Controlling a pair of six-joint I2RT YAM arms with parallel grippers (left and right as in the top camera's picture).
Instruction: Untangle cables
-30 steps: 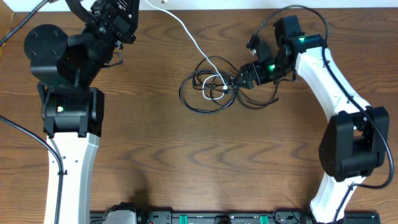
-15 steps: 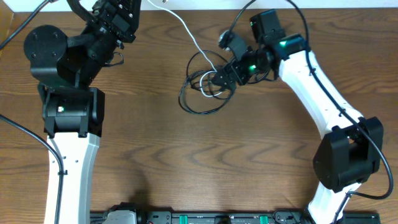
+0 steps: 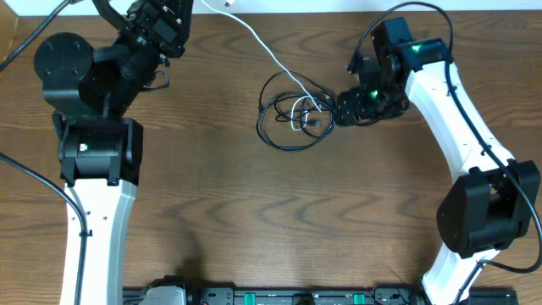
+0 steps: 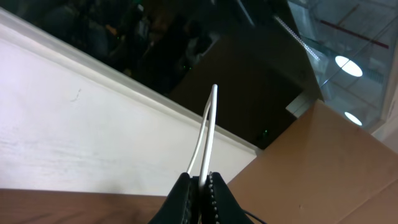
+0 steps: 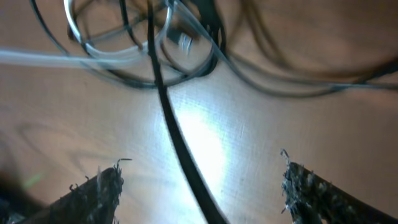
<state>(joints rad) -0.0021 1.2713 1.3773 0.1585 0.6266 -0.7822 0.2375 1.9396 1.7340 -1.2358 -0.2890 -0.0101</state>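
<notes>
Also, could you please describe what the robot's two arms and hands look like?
Both the left arm and right arm have white links joined by rounded black joint housings, with small green lights and thick black wires looping alongside. The left hand and right hand are black; the right's fingertips look rough-edged.

A brown wood-grain table (image 3: 254,220) fills the overhead view. A white strip (image 3: 279,5) runs along its far edge, and a black bar with green parts (image 3: 279,296) lies along its near edge. The left wrist view shows a white wall (image 4: 74,137), a brown cardboard panel (image 4: 323,168) to the right, and round ceiling lights (image 4: 347,65).
</notes>
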